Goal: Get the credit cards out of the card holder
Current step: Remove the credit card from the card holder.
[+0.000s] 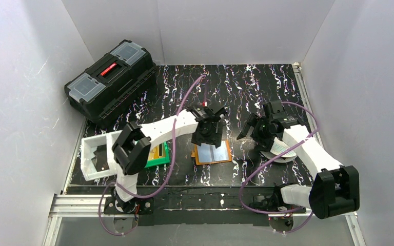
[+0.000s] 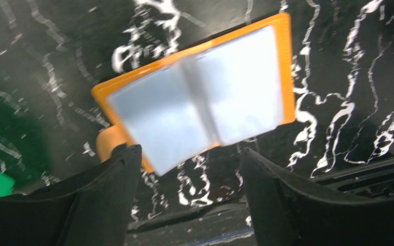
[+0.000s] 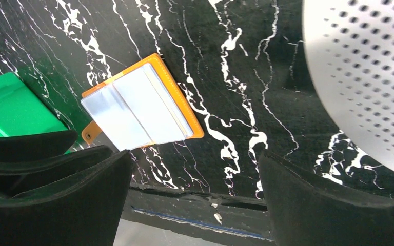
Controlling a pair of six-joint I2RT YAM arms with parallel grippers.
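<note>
The orange card holder (image 1: 213, 152) lies opened flat on the black table (image 1: 236, 87), clear pockets facing up, just beside the green bin (image 1: 160, 155). The left hand (image 1: 208, 134) hovers over it, fingers spread and pinching nothing. The right hand (image 1: 256, 136), spread wide and empty, hangs near a white disc (image 3: 364, 77).

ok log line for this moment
card holder: open flat | left gripper: near it, jaws open, empty | right gripper: aside, jaws open, empty

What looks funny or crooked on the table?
The orange card holder lies spread open on the black mat, turned a bit crooked, with its clear pockets facing up. The black toolbox in the far left corner sits at a slant too. Nothing looks spilled or broken.
</note>
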